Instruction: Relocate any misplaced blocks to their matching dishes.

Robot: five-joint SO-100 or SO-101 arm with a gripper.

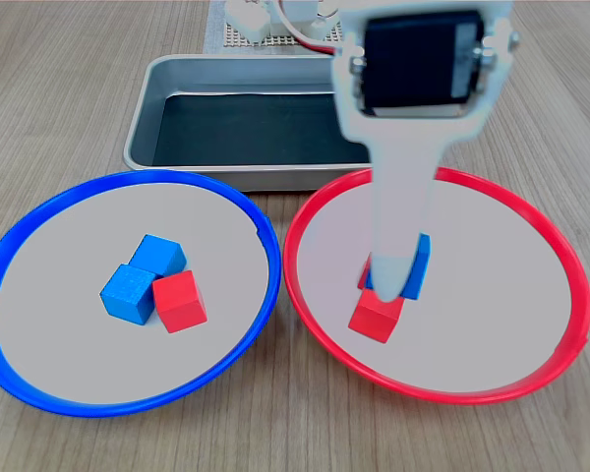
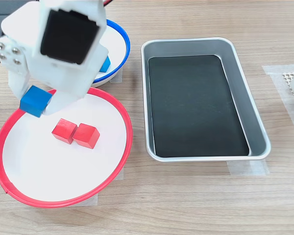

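My gripper point(image 1: 398, 280) is shut on a blue block point(image 1: 416, 264) over the red-rimmed dish point(image 1: 501, 295). In the second exterior view the held blue block point(image 2: 35, 100) hangs by the red-rimmed dish's point(image 2: 54, 171) upper left rim, between the white fingers. Two red blocks point(image 2: 64, 130) point(image 2: 86, 135) lie side by side in that dish; in the first exterior view one red block point(image 1: 377, 315) shows in front of the finger and the other is mostly hidden. The blue-rimmed dish point(image 1: 69, 334) holds two blue blocks point(image 1: 157, 256) point(image 1: 128, 293) and one red block point(image 1: 180, 301), all touching.
A rectangular metal tray point(image 1: 177, 74) with a black bottom stands behind the dishes, and at the second exterior view's right point(image 2: 196, 98). The arm's white body hides most of the blue-rimmed dish point(image 2: 115, 44) in the second exterior view. Wood tabletop lies all around.
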